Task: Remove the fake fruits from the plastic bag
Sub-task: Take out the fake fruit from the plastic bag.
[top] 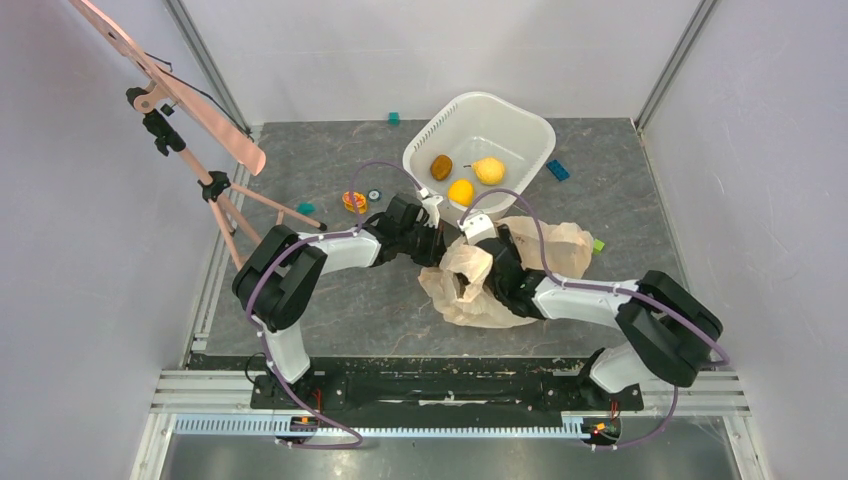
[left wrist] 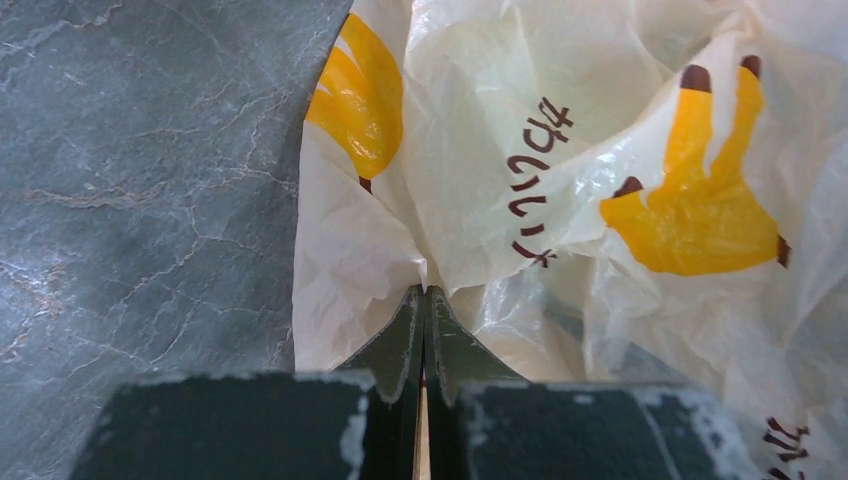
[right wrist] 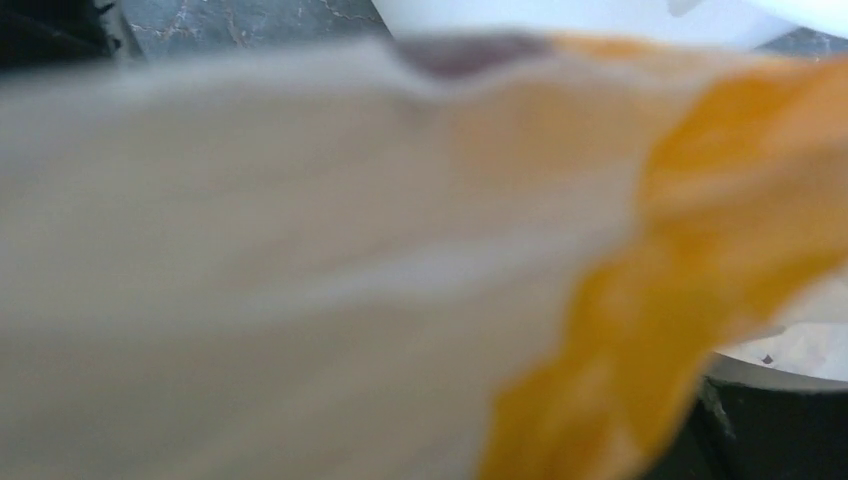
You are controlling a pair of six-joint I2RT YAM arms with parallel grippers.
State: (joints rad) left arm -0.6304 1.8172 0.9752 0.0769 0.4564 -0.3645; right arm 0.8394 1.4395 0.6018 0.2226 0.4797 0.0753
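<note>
The plastic bag (top: 545, 245), peach-beige with yellow banana prints, lies crumpled at mid-table between my two arms. My left gripper (left wrist: 424, 290) is shut on a pinched fold of the bag (left wrist: 520, 170); in the top view the left gripper (top: 443, 250) sits at the bag's left edge. My right arm's wrist (top: 512, 278) reaches into the lifted bag mouth, where the film hides its fingers. The bag (right wrist: 300, 250) blurs across the whole right wrist view. Three fake fruits lie in the white tub (top: 520, 118): a brown oval (top: 441, 166), a yellow pear (top: 489, 170) and an orange-yellow round one (top: 461, 191).
A pink easel on a tripod (top: 200, 175) stands at the far left. An orange flower-shaped disc (top: 354, 201) lies left of the tub. Small blocks are scattered about: teal (top: 394, 118), teal (top: 306, 208), blue (top: 557, 170), green (top: 598, 245). Grey walls close in the table.
</note>
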